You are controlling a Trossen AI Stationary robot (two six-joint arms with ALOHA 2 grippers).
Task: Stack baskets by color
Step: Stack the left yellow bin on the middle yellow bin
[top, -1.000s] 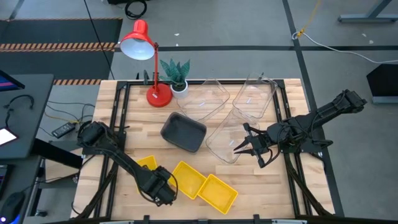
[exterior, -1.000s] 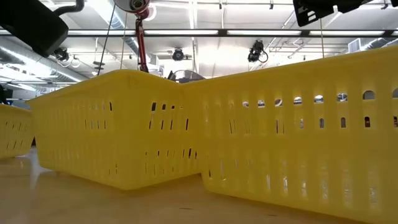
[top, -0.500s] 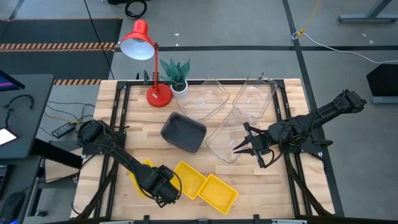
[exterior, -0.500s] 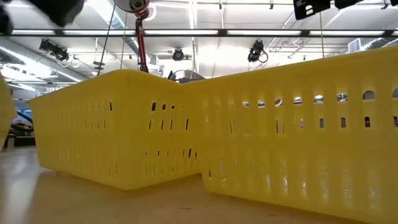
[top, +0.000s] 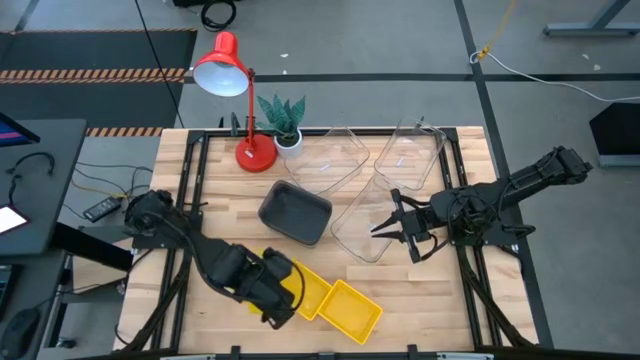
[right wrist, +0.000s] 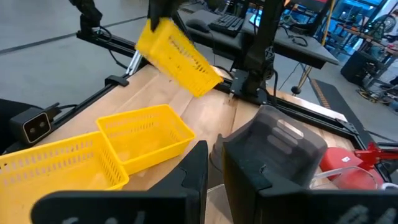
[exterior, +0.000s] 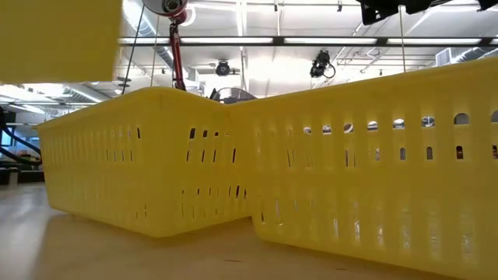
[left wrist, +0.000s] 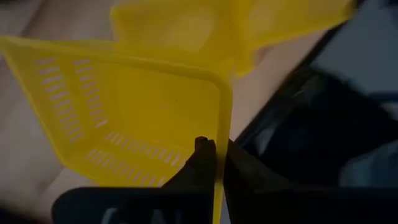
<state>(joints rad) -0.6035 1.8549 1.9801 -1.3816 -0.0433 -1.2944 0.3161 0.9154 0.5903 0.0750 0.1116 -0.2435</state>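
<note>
Left gripper (top: 283,292): lower left of the high view, fingers clamped on the rim of a lifted yellow basket (top: 287,284); in the left wrist view the thin yellow wall (left wrist: 219,124) runs straight between the two dark fingers (left wrist: 202,158).

Lifted yellow basket, placement: held tilted above the table, over the near end of the middle yellow basket (top: 310,288); shows airborne in the right wrist view (right wrist: 177,57) and as a yellow block at the upper left of the low view (exterior: 58,39).

Change from earlier frame: a second ago this basket lay flat on the wood at the lower left and the left fingers stood apart over it; they have since pinched shut and carried it up and rightward.

Resting yellow baskets: middle basket and right yellow basket (top: 349,308) touching side by side, lower centre; unmoved.

Dark grey basket (top: 295,212): centre of table, unmoved.

Clear baskets: one at upper centre (top: 330,160), one to its right (top: 408,160), one lower (top: 362,222) just beside the right gripper.

Right gripper (top: 380,229): right of centre, fingers nearly together, holding nothing; it has shifted slightly upward in frame.

Non-task items: red lamp (top: 228,75), potted plant (top: 284,120), upper left of table (top: 440,300).
</note>
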